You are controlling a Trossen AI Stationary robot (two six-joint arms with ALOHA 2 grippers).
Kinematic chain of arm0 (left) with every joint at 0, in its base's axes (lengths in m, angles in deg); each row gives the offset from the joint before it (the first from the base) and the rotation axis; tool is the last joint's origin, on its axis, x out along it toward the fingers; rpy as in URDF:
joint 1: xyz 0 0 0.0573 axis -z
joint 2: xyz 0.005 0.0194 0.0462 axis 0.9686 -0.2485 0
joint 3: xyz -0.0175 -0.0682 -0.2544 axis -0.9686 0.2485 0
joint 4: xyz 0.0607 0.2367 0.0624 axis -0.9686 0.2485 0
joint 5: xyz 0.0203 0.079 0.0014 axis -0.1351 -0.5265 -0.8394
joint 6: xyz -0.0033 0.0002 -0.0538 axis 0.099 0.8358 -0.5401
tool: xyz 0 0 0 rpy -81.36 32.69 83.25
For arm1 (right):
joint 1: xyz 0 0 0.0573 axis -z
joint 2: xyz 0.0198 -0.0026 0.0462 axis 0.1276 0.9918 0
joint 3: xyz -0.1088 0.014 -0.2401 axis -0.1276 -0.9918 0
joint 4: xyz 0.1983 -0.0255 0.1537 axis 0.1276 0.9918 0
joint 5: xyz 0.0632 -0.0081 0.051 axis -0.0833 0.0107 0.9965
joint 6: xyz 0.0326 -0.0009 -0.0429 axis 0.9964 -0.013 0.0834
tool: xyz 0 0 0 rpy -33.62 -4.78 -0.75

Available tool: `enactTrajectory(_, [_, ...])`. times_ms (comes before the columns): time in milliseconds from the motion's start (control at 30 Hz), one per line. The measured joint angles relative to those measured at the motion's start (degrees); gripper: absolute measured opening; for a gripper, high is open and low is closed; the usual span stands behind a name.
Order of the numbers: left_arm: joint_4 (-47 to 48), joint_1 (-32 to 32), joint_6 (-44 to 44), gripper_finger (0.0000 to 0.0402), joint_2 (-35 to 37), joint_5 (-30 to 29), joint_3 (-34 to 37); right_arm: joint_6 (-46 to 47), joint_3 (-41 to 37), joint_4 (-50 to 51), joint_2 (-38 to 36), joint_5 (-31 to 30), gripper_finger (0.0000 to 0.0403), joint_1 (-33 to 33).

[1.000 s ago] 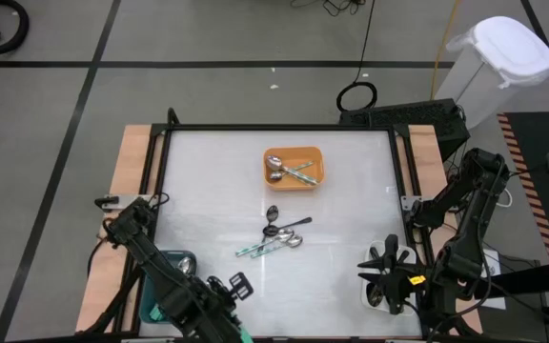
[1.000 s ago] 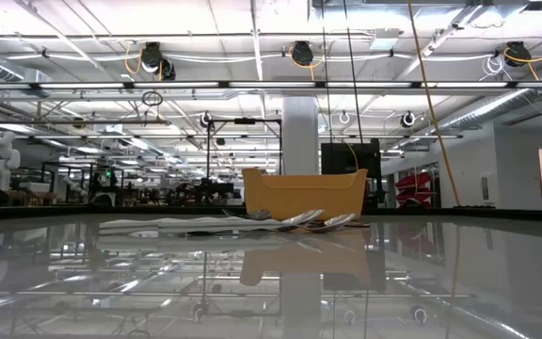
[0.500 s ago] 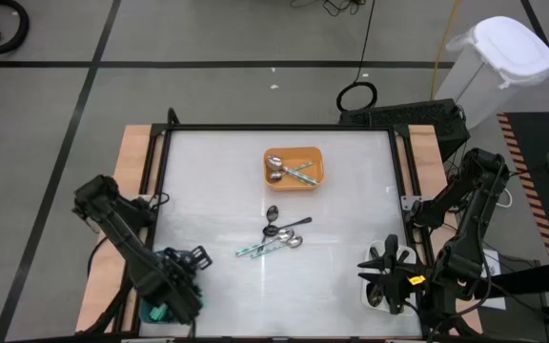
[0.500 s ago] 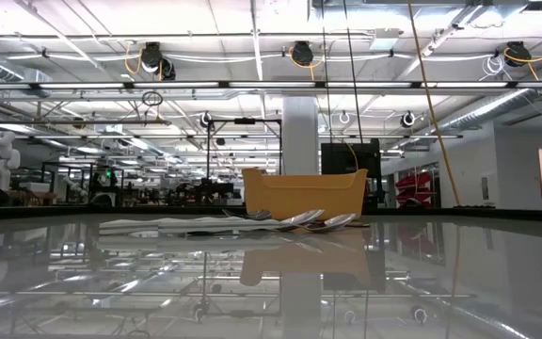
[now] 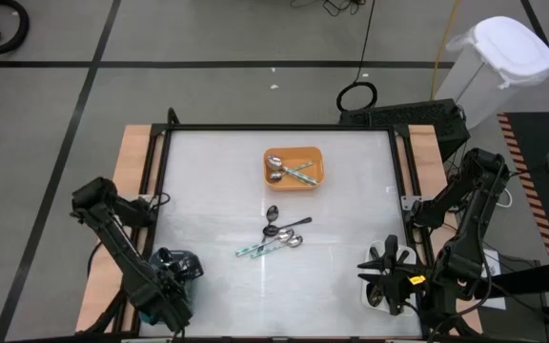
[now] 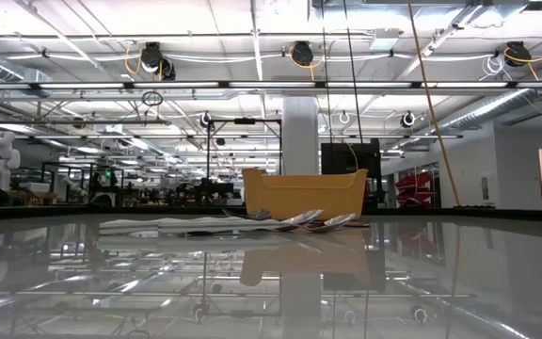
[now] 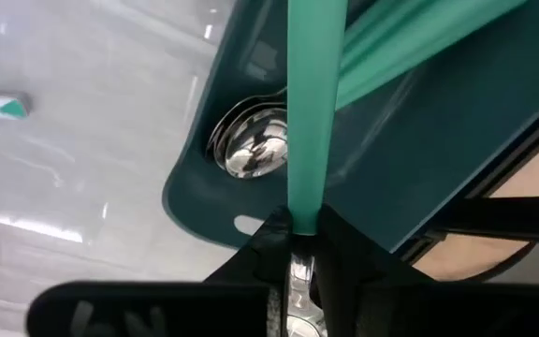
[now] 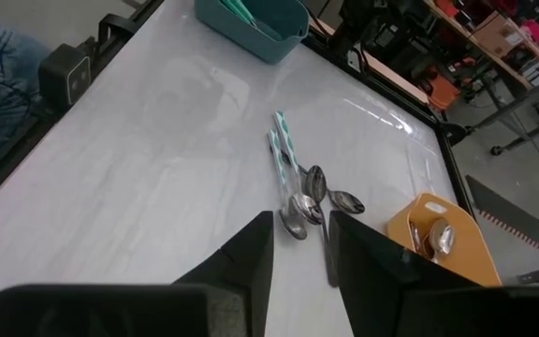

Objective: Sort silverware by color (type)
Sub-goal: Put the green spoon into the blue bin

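Teal-handled spoon in hand: I am holding one teal-handled spoon (image 7: 305, 112) over the teal tray (image 7: 438, 140) at the table's near-left corner; the left gripper (image 7: 299, 245) is pinching its neck between near-closed fingers, so the handle hangs over spoons already lying inside.
Why there: I am judging this a drop into the teal tray, matching handle colour to tray colour.
Teal tray contents: I am seeing at least one shiny bowl (image 7: 251, 145) and more teal handles inside; I cannot count them.
Centre cluster: I am counting about four spoons (image 5: 276, 235) waiting mid-table — two teal-handled (image 8: 284, 140), two black (image 5: 294, 224).
Orange tray: it (image 5: 293, 168) is sitting toward the far side, holding two silver bowls and, oddly, what looks like a teal handle.
Right gripper: it (image 8: 299, 245) is waiting at the near-right corner with fingers parted and nothing between them.
White tray: it (image 5: 396, 252) is lying beneath the right arm, mostly hidden.
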Motion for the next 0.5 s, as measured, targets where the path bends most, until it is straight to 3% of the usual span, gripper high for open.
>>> enactTrajectory(500, [0.1, -0.6, 3.4, 0.0034, -0.4, -0.1, 2.3, -0.9, 0.0, -0.3, 0.0, 0.1, 0.01, 1.1])
